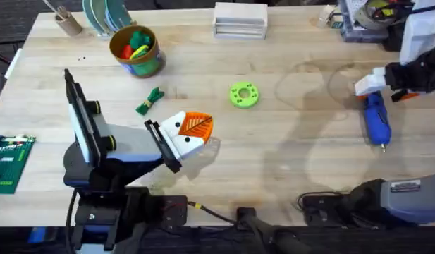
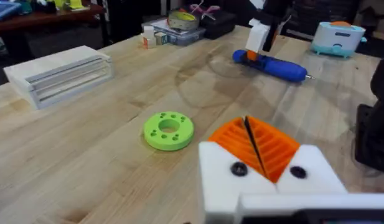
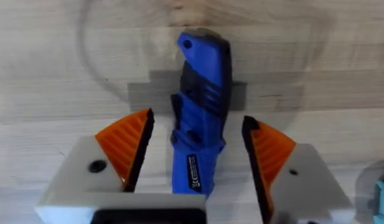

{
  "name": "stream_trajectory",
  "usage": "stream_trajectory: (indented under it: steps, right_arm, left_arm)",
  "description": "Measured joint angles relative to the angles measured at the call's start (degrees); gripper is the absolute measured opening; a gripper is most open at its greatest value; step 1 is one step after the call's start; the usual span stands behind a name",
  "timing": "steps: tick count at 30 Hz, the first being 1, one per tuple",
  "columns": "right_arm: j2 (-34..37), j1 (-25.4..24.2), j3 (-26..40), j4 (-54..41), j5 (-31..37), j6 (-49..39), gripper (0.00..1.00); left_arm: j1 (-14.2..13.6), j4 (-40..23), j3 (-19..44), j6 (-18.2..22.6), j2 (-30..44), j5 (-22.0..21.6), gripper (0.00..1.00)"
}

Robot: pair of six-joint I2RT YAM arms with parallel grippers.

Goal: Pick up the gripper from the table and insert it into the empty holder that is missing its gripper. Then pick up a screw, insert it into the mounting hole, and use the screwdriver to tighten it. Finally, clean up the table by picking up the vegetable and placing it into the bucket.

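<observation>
The blue screwdriver (image 1: 377,121) lies on the table at the right. My right gripper (image 3: 198,146) is open, with one orange-padded finger on each side of the screwdriver (image 3: 199,124) and gaps between. My left gripper (image 1: 192,130) hovers at mid-table, shut with nothing between its fingers. Its two white holders each carry an orange ribbed pad (image 2: 251,146), and each has a dark screw head. The dark-green vegetable (image 1: 150,101) lies just behind the left gripper. The bucket (image 1: 150,67) stands at the back left with colourful toys inside. A loose gripper and a loose screw are out of view.
A bright-green disc (image 1: 244,94) lies at mid-table. At the back edge are a white box (image 1: 240,20), a tan cup (image 1: 68,22) and stacked plates (image 1: 104,14). A green circuit board (image 1: 9,162) lies at the left edge. Clutter (image 1: 372,17) fills the back right corner.
</observation>
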Motion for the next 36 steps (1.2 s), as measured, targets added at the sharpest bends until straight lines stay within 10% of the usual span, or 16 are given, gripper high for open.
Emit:
stream_trajectory:
  steps: [25,36]
  right_arm:
    - [7.8,-0.5,0.0,3.2,-1.5,-0.2,0.876]
    - [7.9,-1.3,0.1,4.6,-0.7,-0.4,0.379]
  left_arm:
    - [0.0,0.0,0.0,0.0,0.0,0.0,0.008]
    - [0.0,0.0,0.0,0.0,0.0,0.0,0.008]
